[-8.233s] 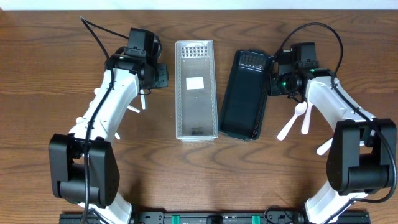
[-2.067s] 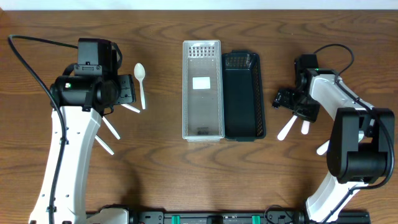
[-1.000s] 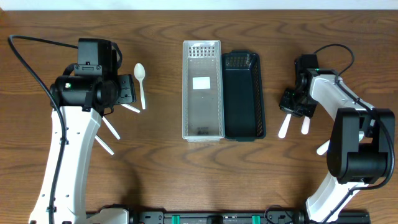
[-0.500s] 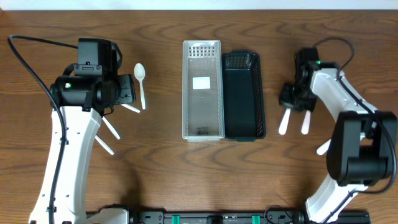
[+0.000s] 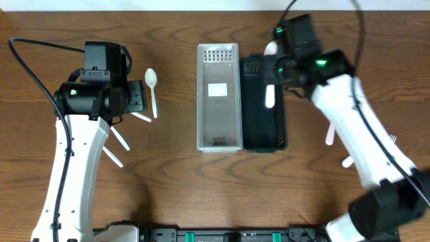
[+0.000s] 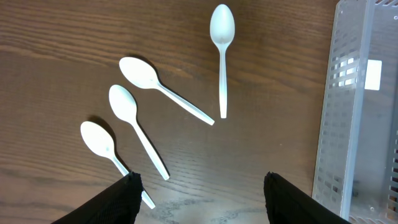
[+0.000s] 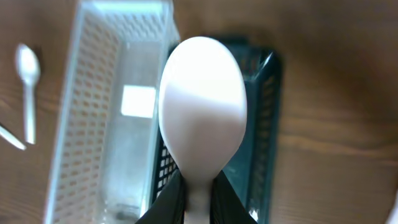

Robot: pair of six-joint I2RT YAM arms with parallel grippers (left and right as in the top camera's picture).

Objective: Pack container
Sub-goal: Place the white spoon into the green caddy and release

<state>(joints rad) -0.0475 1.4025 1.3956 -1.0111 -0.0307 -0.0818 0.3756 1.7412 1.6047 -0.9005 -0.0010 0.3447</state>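
White-shelled left arm (image 5: 75, 165) and right arm (image 5: 356, 128), black joints (image 5: 91, 99), looping black cables (image 5: 12, 43), green lights (image 5: 321, 64), left gripper (image 6: 199, 193) black-fingered

I can read no text, number or brand on anything from here. The one label I see is a white sticker (image 5: 218, 89) at the bottom of the clear bin (image 5: 201, 107). Overhead and in both wrist views it shows as a plain white patch, too small or blurred to show any lettering.
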